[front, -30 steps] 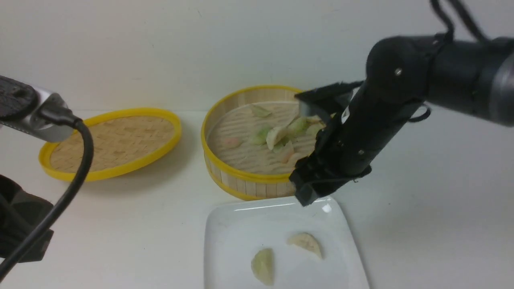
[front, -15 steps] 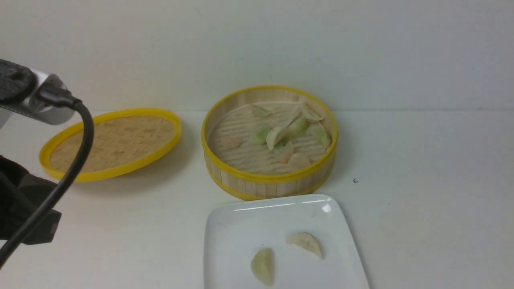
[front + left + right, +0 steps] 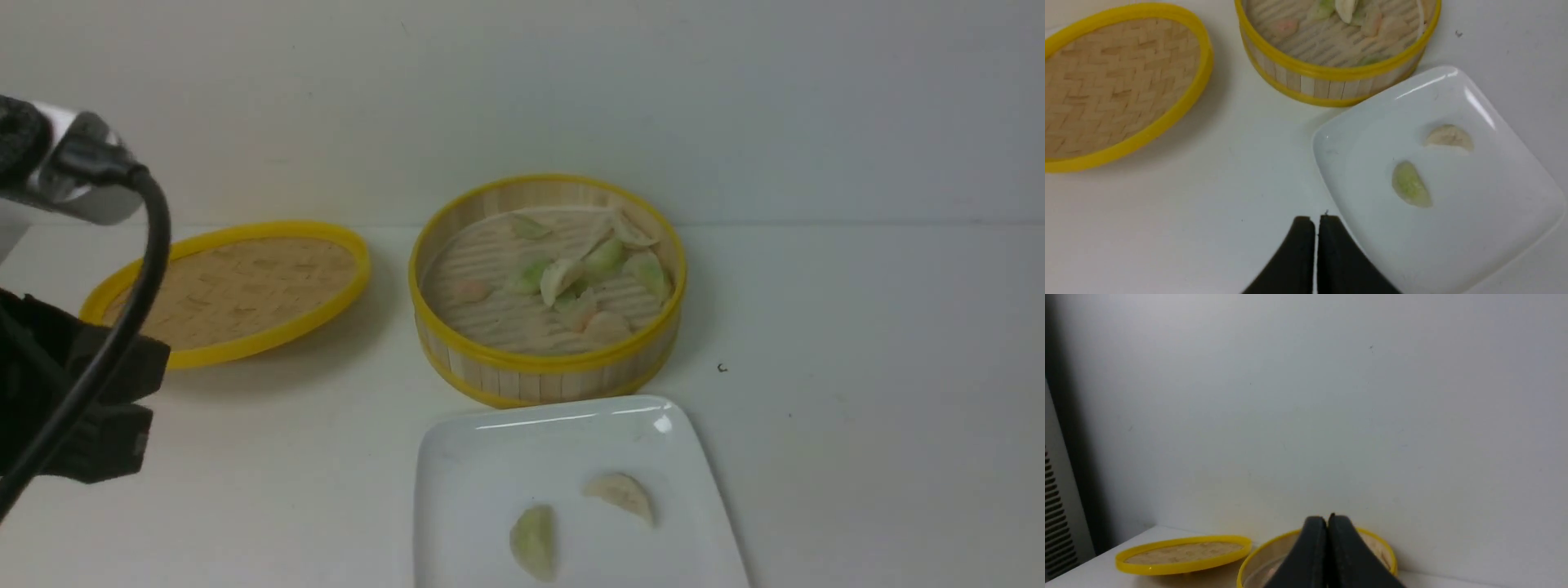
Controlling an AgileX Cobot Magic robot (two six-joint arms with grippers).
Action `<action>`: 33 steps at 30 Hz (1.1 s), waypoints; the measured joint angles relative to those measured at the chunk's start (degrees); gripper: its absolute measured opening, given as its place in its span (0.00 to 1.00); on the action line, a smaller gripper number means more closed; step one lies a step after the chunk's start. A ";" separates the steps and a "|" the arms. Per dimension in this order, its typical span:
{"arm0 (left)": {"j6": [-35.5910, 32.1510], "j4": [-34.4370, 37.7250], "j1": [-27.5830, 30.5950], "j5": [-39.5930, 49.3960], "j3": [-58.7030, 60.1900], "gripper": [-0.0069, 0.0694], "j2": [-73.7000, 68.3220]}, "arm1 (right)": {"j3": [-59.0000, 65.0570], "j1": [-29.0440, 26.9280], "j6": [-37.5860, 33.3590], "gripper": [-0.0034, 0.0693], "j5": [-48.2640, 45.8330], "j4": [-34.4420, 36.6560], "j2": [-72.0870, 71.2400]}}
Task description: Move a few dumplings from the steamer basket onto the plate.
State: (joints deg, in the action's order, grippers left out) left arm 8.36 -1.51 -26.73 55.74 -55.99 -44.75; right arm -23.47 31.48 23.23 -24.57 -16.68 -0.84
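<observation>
From the front, you had a plain white table [image 3: 857, 408] set against a pale, bare wall [image 3: 522, 82]. The steamer basket [image 3: 531, 380] stood mid-table toward the wall, with a cluster of green, cream and pinkish dumplings [image 3: 562, 276] on the right half of its ridged floor. A flat woven lid [image 3: 233, 286] lay to its left, apart from it. The plate [image 3: 482, 474] sat just in front of the basket and carried two dumplings near its middle, one pale green and one cream, not touching each other. Your left arm [image 3: 82, 408] and its cable [image 3: 139, 269] filled the left edge. From the left wrist, your left claw [image 3: 1315, 222] was pinched to a hairline gap with nothing in it. Its tips were over the table just beside a corner of the plate; they were well clear of the surface. From the right wrist, your right claw [image 3: 1327, 522] was pressed closed and empty, held high and facing the wall. The basket's rim and the lid lay low beyond it, and a dark slatted panel [image 3: 1057, 522] stood at the side.
</observation>
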 joint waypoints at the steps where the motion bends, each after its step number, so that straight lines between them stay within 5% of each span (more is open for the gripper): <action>1: 0.49 0.00 0.00 -1.45 1.41 0.08 1.84 | 0.00 0.00 0.03 0.03 0.51 -0.59 0.00; 8: 2.40 0.26 0.00 -13.25 15.43 0.08 20.71 | 0.00 0.00 0.13 0.03 1.25 -2.86 0.00; 23: 2.91 3.22 0.00 -12.48 24.46 0.08 34.74 | 0.00 0.00 0.13 0.03 1.22 -3.17 0.00; 30: -4.59 2.21 2.86 -19.22 28.90 0.08 36.57 | 0.00 0.00 0.19 0.03 1.22 -3.17 0.00; 33: -10.33 5.06 10.44 -29.32 37.25 0.08 39.72 | 0.00 0.00 0.19 0.03 1.22 -3.17 0.00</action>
State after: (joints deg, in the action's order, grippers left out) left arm -1.98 3.55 -16.29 26.42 -18.75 -5.03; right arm -23.47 31.48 23.42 -23.35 -19.85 -0.84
